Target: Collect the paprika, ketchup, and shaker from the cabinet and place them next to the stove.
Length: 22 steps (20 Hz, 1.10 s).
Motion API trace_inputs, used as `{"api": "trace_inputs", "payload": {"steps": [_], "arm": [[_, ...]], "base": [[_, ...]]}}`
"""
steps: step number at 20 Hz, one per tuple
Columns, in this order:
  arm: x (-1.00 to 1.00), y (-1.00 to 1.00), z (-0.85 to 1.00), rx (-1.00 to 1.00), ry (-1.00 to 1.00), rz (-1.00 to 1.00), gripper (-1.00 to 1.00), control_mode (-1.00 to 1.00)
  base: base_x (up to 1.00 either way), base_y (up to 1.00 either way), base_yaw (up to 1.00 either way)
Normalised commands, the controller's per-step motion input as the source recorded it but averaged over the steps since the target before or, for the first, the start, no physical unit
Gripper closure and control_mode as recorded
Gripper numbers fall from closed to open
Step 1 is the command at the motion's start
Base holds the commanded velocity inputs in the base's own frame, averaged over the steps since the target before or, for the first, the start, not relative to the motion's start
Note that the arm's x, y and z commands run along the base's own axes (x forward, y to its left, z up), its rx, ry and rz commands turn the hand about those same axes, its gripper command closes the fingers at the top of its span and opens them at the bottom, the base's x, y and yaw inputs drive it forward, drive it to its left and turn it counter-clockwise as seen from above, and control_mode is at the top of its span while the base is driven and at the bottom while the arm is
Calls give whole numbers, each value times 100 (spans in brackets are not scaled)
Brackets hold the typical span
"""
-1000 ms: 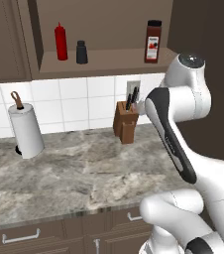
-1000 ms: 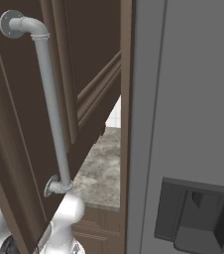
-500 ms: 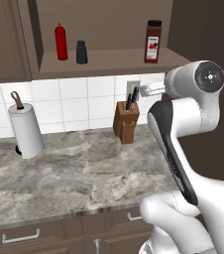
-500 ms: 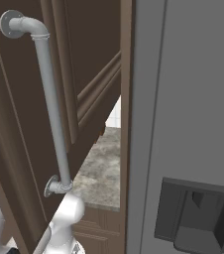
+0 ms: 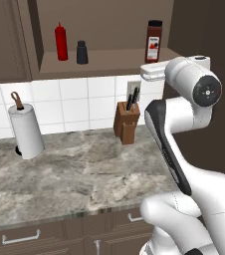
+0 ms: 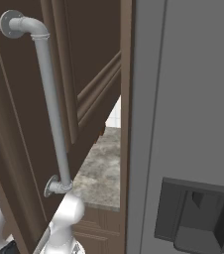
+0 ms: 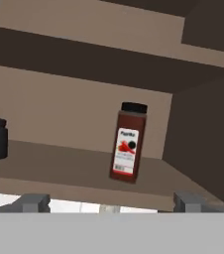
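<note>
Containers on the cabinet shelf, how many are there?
3, all upright on the cabinet shelf: the ketchup at the left, the shaker just right of it, and the paprika apart at the right end. Nothing seems hidden.

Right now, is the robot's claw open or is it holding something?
Gripper: open and empty, its fingertips spread wide, pointing at the paprika on the cabinet shelf.

The tall spice jar is dark red-brown with a black cap and a white-and-red label; the slim squeeze bottle is bright red all over; the small squat shaker is black; the wooden wall cabinet is dark brown, its niche a lighter brown; the stone tabletop is grey with brown veins; the square wall tiles are white; the knife block is brown wood.
</note>
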Motion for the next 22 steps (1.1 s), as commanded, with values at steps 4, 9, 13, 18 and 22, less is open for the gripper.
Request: {"api": "trace_inputs", "payload": {"steps": [4, 9, 13, 18, 22], "arm": [[2, -4, 3, 0, -10, 0, -100, -100], [2, -5, 0, 0, -12, 0, -100, -100], [0, -15, 0, 0, -13, 2, -100, -100], [5, -20, 0, 0, -15, 1, -100, -100], [8, -6, 0, 0, -6, -2, -100, -100]], "base": [[0, 0, 0], [0, 0, 0], [0, 0, 0], [0, 0, 0], [0, 0, 0]]}}
